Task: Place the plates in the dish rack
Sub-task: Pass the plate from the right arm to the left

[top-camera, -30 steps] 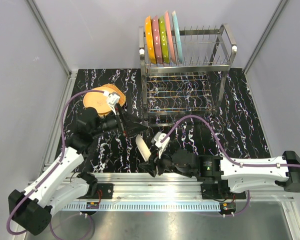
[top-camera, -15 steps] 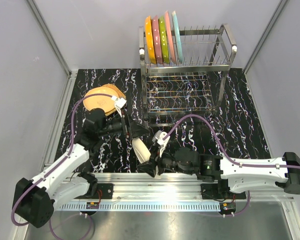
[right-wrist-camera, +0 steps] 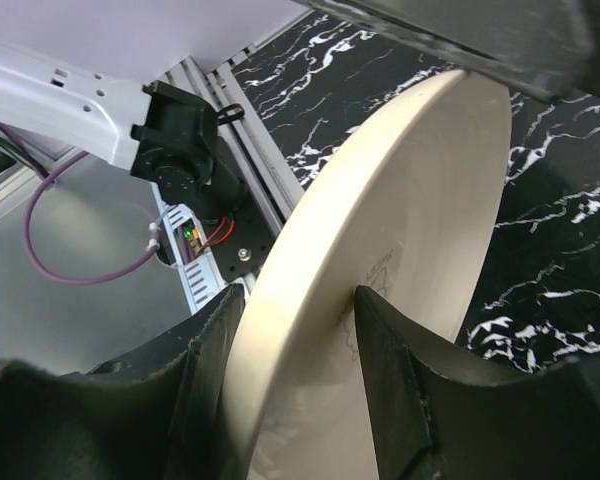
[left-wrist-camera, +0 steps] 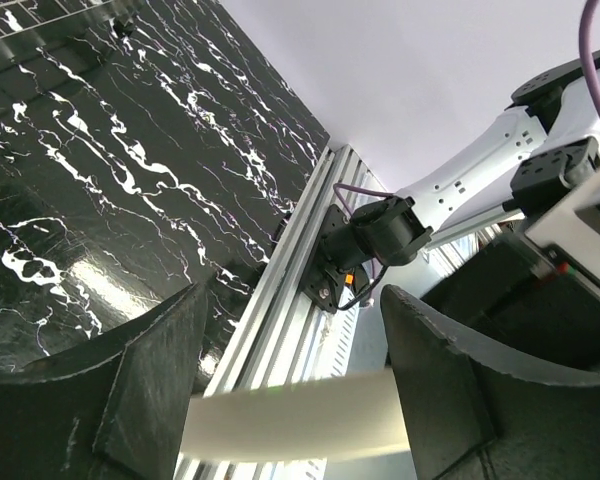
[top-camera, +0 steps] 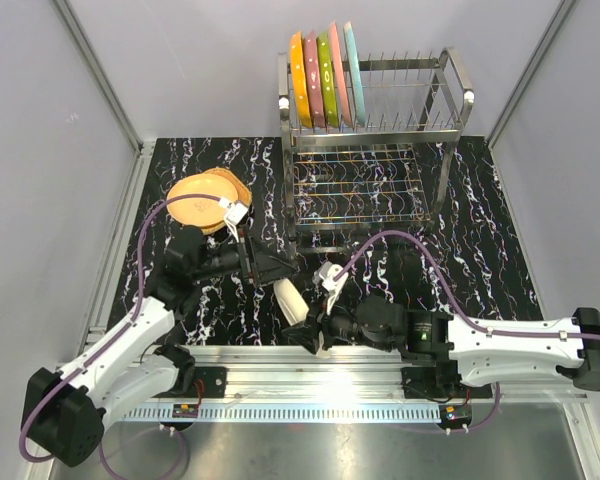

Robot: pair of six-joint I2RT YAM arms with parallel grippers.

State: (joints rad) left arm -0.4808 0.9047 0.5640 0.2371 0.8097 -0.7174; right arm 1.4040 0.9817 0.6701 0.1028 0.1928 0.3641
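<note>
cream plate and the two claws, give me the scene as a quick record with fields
cream plate: tilted on edge, between the two claws
right claw: shut on cream plate, one finger on each face
left claw: open, the plate's rim crossing its gap
dish rack: five plates upright at the left end of the upper tier
stacked plates: on the table, left of the rack

Left gripper (top-camera: 283, 270) has closed in on cream plate (top-camera: 290, 302), seemingly straddling it
</note>
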